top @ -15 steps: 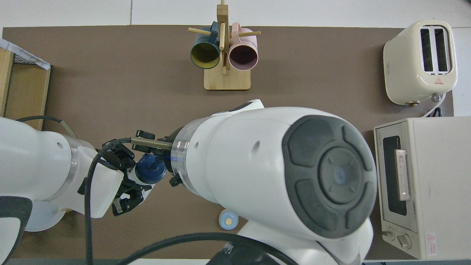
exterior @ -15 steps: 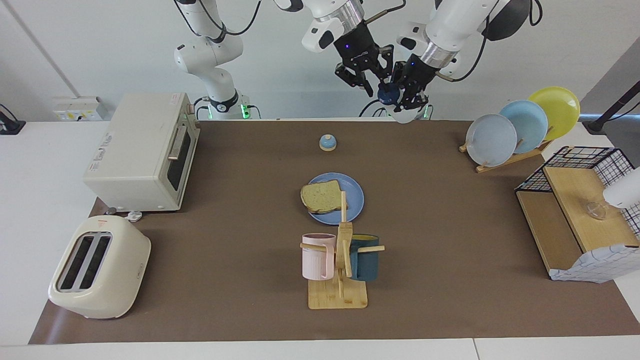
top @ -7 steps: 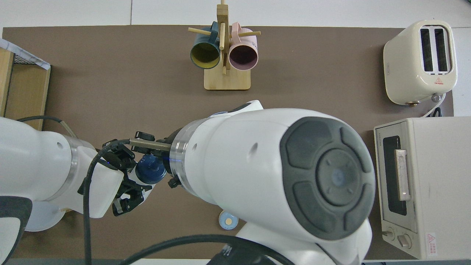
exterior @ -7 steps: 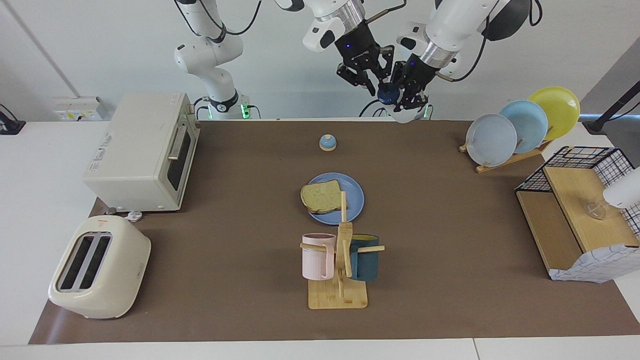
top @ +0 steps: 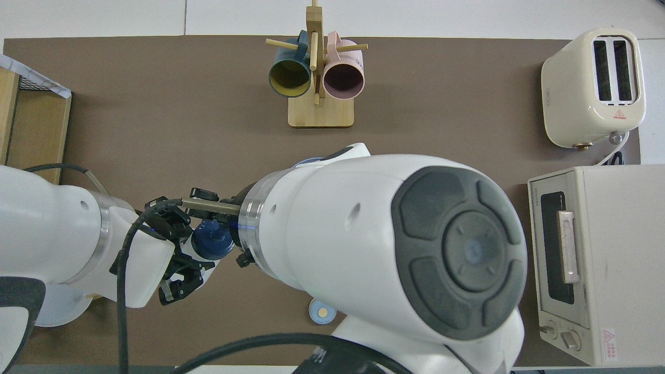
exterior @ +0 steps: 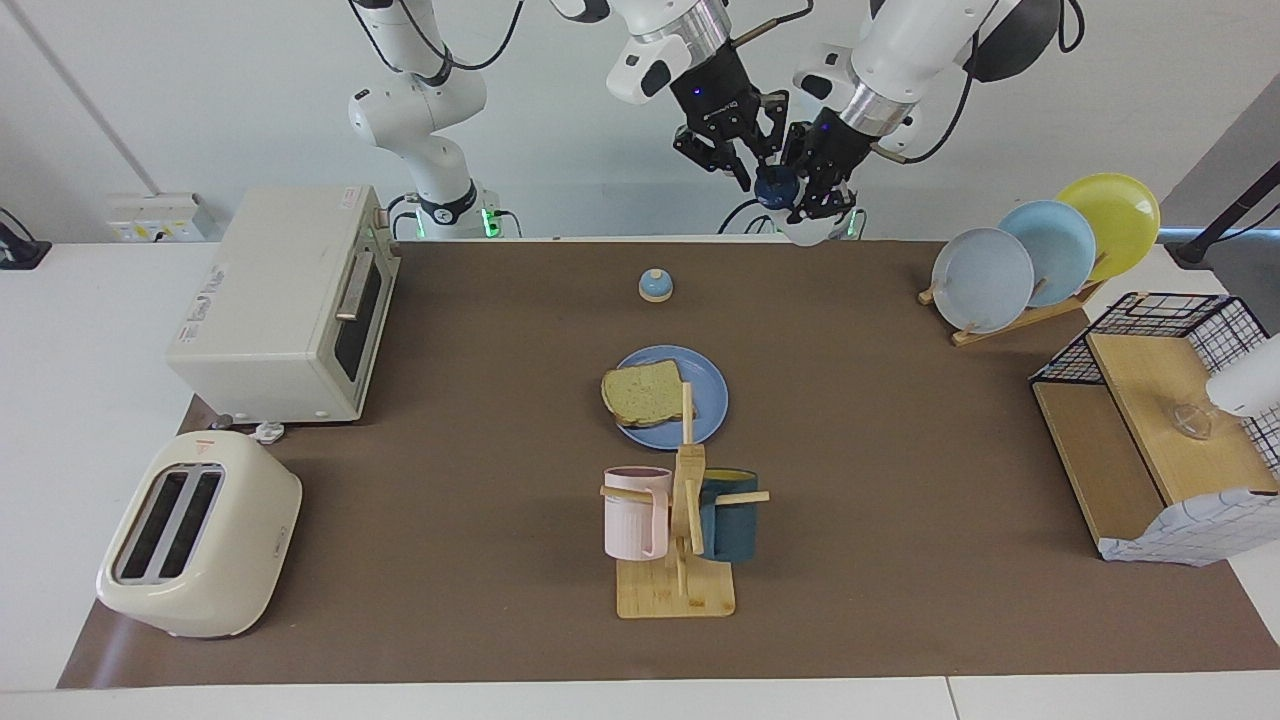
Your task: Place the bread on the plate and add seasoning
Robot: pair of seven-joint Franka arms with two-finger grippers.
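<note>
Grippers are meeting in the air over the robots' edge of the brown mat: the left gripper (exterior: 812, 200) is clamping the small translucent white seasoning bottle with a dark navy cap (exterior: 778, 188), while the right gripper (exterior: 752, 165) is hovering at that cap — whether its fingers are parted or pressing on it, I cannot tell. Farther out, the small blue-domed bell (exterior: 655, 285) is sitting alone on the mat. Farther still, the round medium-blue plate (exterior: 706, 377) is lying near the table's middle, and the square tan-crusted bread slice (exterior: 642, 394) is resting on it, overhanging the rim toward the right arm's end. Just past the plate — farther from the robots — the wooden mug rack (exterior: 680, 560) is carrying a pink mug (exterior: 633, 512) and a dark teal mug (exterior: 730, 515).
</note>
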